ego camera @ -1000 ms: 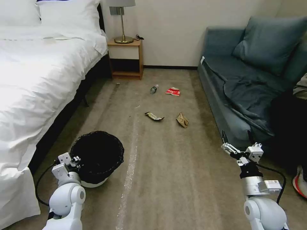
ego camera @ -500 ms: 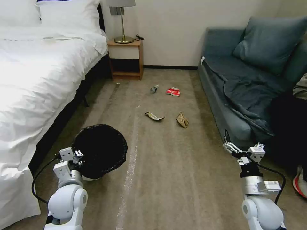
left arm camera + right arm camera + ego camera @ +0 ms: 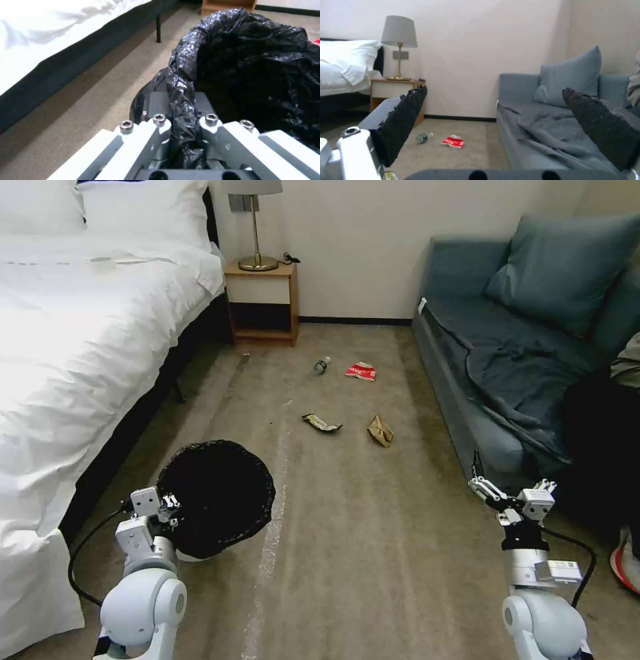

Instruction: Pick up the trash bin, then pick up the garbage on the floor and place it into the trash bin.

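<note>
Bin-lifting goes best if the left gripper (image 3: 181,122), clamped on the bagged rim of the tilted trash bin (image 3: 217,497) beside the bed (image 3: 80,353), rises slowly, while the right gripper (image 3: 510,493) waits spread empty.

Open carpet (image 3: 347,527) runs ahead to the litter, hemmed by the bed (image 3: 73,360) on the left and the sofa (image 3: 493,380) on the right.

The trash bin (image 3: 200,555) is smooth white plastic, and its black bag (image 3: 253,65) is shiny and crinkly. The carpet (image 3: 347,540) looks rough. At 1 o'clock lies a crumpled brown paper bag (image 3: 380,431).
</note>
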